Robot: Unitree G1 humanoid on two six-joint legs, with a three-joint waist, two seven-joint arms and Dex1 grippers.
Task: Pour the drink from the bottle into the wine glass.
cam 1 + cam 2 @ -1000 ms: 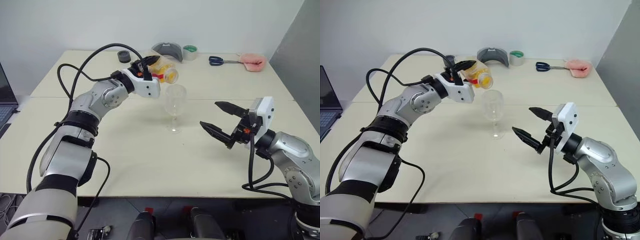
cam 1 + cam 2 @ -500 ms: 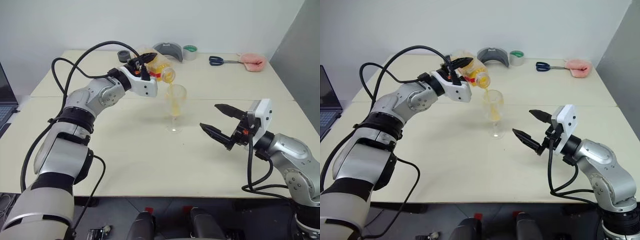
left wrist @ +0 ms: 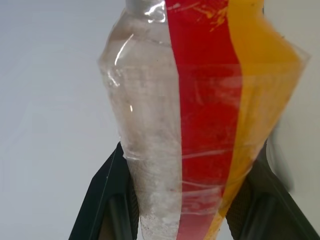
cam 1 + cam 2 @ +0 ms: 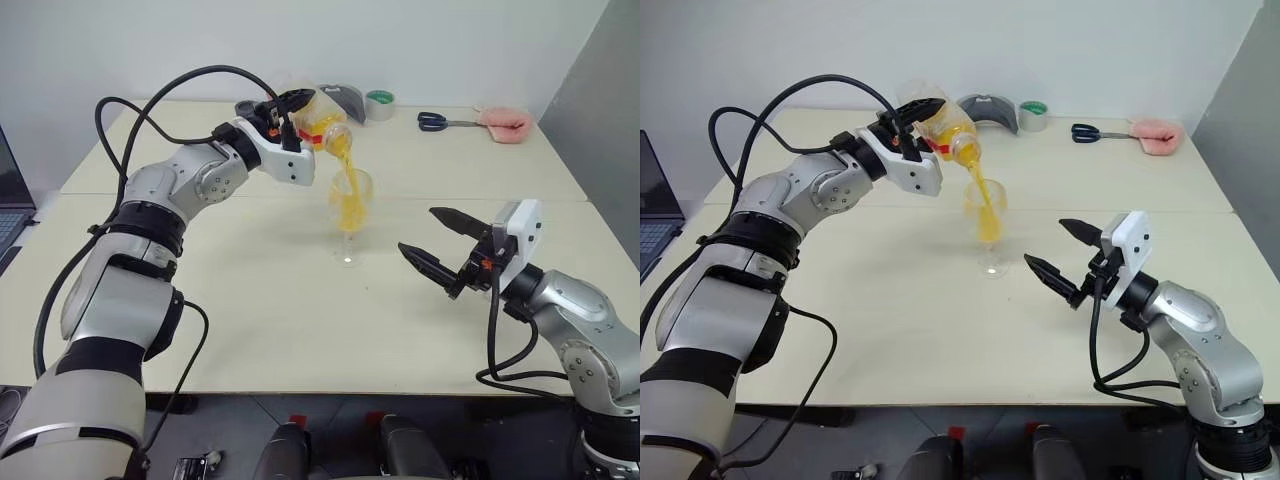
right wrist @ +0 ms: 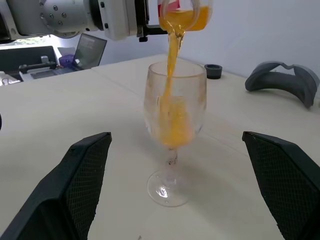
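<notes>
Pouring is under way: my left gripper (image 4: 283, 112) is clamped on the bottle (image 4: 940, 124), tipped mouth-down just above the wine glass (image 5: 175, 115), and the drink (image 5: 171, 55) falls in a thin stream into the bowl, which looks roughly half full. I judge I should keep the mouth centred over the glass's rim and ease the tilt so nothing splashes. My right gripper (image 4: 443, 247) hangs spread wide, empty, beside the glass.

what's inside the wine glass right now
Orange drink fills part of the wine glass bowl, with a stream falling in from the tilted bottle. Splashing hides the exact level.
</notes>
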